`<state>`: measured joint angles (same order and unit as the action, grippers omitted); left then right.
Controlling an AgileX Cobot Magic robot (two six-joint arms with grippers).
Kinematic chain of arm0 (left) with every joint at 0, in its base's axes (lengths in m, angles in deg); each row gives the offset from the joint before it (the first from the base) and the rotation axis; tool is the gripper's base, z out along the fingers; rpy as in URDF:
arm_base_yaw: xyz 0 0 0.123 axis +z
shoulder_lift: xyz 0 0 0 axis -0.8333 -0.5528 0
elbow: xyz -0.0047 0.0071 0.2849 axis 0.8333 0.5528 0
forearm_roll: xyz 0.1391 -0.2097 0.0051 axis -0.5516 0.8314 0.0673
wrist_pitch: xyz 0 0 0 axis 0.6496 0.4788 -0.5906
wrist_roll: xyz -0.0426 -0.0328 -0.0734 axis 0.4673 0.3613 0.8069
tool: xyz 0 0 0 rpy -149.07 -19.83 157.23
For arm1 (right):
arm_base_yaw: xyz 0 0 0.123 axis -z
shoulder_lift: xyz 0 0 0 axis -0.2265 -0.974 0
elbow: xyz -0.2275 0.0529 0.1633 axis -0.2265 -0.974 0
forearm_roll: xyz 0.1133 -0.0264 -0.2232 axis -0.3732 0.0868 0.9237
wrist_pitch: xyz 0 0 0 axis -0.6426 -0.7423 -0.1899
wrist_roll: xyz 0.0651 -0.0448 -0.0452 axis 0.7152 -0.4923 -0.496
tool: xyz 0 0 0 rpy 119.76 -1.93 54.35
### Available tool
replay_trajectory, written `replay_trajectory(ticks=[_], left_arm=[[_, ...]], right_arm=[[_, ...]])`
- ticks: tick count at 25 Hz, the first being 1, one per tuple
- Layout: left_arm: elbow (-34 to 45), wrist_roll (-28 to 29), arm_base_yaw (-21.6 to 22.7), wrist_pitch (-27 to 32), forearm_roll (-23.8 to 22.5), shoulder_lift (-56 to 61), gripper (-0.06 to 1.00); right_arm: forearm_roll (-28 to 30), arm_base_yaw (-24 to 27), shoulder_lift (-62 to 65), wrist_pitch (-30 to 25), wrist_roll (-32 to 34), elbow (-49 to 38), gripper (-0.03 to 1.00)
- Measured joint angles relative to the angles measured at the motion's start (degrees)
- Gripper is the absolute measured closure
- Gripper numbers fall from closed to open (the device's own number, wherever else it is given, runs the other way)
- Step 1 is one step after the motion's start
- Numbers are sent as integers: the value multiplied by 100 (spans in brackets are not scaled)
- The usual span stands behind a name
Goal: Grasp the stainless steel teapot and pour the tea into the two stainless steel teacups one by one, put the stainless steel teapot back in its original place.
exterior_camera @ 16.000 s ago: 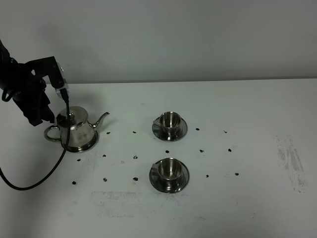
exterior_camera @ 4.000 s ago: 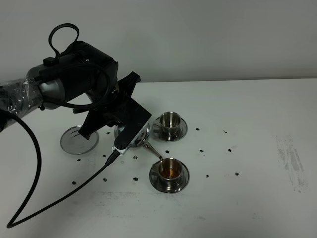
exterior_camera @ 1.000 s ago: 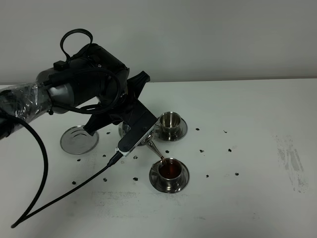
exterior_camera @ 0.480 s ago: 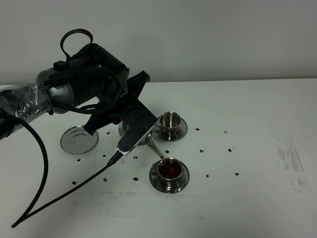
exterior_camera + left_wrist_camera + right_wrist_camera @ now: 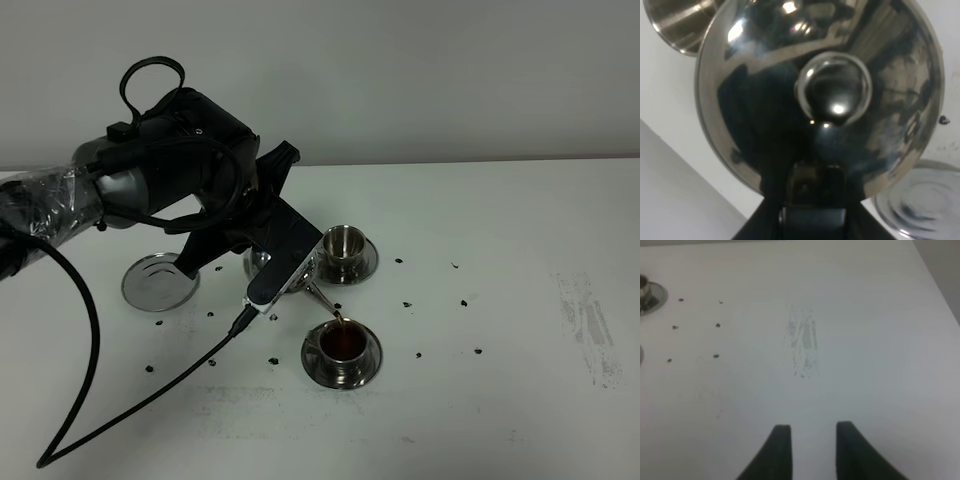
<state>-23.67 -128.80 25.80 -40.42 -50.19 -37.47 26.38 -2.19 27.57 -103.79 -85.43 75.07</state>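
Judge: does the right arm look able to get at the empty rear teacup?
Probably yes: only dark specks lie on the table right of the rear teacup, while the left arm and teapot crowd its other side.

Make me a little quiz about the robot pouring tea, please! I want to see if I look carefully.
1. True or false: the left gripper holds the teapot tilted, spout down toward the near cup.
2. That cup holds: A nothing, B dark tea, C clear water.
3. Fill in: the flat round steel ____ on the left of the high view has nothing on it.
Key: 1 true; 2 B; 3 coaster.
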Motion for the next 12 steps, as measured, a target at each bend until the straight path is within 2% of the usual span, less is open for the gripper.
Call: replay_trajectory(ticks=[12], left_arm=[[0,0,118,216,366,0,72]], right_arm=[[0,0,0,0,0,0,76]])
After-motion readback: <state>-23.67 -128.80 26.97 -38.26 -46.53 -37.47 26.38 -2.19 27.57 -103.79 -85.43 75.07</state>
